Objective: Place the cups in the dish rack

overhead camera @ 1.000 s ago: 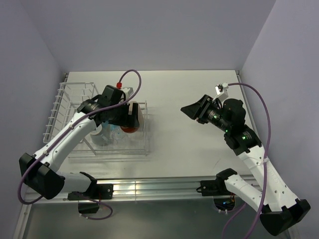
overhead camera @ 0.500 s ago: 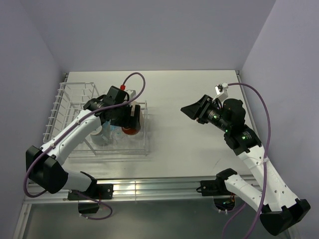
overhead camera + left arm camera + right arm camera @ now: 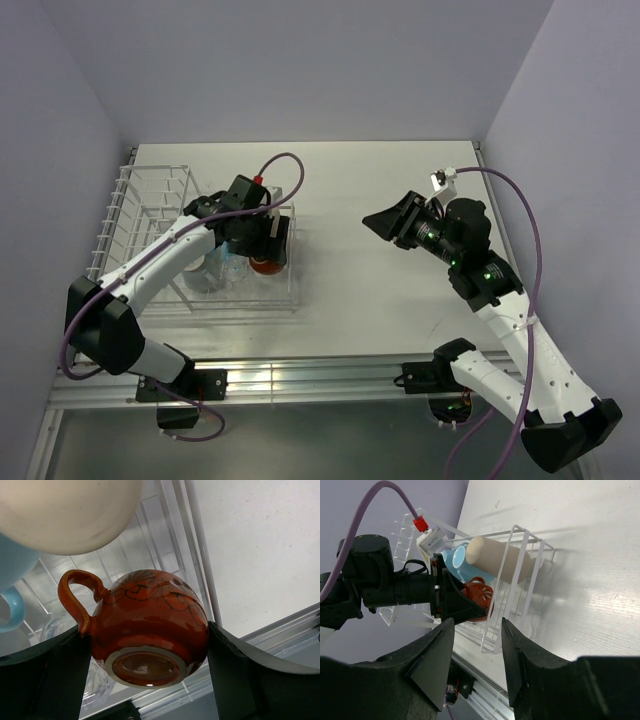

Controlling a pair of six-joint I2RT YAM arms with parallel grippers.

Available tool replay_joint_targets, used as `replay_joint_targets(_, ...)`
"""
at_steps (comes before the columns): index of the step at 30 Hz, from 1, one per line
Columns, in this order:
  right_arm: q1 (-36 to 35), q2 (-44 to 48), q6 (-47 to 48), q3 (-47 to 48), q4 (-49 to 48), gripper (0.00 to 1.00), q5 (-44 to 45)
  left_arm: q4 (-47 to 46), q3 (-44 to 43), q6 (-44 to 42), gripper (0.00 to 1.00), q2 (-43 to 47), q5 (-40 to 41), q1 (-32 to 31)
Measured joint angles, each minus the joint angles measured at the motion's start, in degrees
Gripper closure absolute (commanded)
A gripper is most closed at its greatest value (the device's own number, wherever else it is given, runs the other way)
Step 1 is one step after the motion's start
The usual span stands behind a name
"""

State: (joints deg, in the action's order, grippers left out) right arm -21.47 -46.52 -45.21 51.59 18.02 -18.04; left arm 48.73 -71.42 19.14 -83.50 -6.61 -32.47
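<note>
My left gripper (image 3: 266, 246) is shut on the small red-orange cup (image 3: 150, 625), held bottom toward the wrist camera, handle to the left, inside the right end of the white wire dish rack (image 3: 130, 200). The cup shows as an orange patch below the gripper in the top view (image 3: 266, 265). A cream cup (image 3: 75, 515) and a light blue cup (image 3: 12, 565) lie in the rack just beyond it. The right wrist view shows the cream cup (image 3: 495, 560), a light blue cup (image 3: 457, 562) and the red-orange cup (image 3: 480, 597). My right gripper (image 3: 382, 222) is open and empty, raised over the table's right half.
The rack's wire wall (image 3: 197, 545) runs right beside the held cup, with bare white table (image 3: 350, 290) past it. The rack's raised end with prongs (image 3: 115, 215) is at the far left. A metal rail (image 3: 300, 375) runs along the near edge.
My left gripper has shifted a little to the right and nearer with the red-orange cup, and its arm has swung inward. The right arm has not moved.
</note>
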Motion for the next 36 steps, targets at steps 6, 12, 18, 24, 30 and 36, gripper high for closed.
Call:
replay_joint_targets(6,0.0,0.0,0.2,-0.7,0.0,0.5,0.0,0.0,0.0,0.0,1.0,-2.1,1.2,-1.3)
replay_joint_targets(12,0.0,0.0,0.2,-1.3,0.0,0.5,0.1,0.1,0.0,0.0,1.0,-3.9,3.4,-2.3)
replay_joint_targets(18,0.0,0.0,0.4,-1.7,0.0,0.5,0.4,0.2,0.0,0.0,1.0,-6.5,5.6,-2.8)
replay_joint_targets(24,0.0,0.0,0.8,-2.2,0.0,0.5,0.5,0.3,0.0,0.0,1.0,-7.5,6.8,-2.8)
replay_joint_targets(30,0.0,0.0,1.0,-2.4,0.0,0.5,0.7,0.2,0.4,0.0,0.94,-7.5,7.0,-2.9)
replay_joint_targets(36,0.0,0.0,1.0,-2.4,0.0,0.5,0.7,0.2,0.9,0.0,0.73,-8.2,7.3,-2.9)
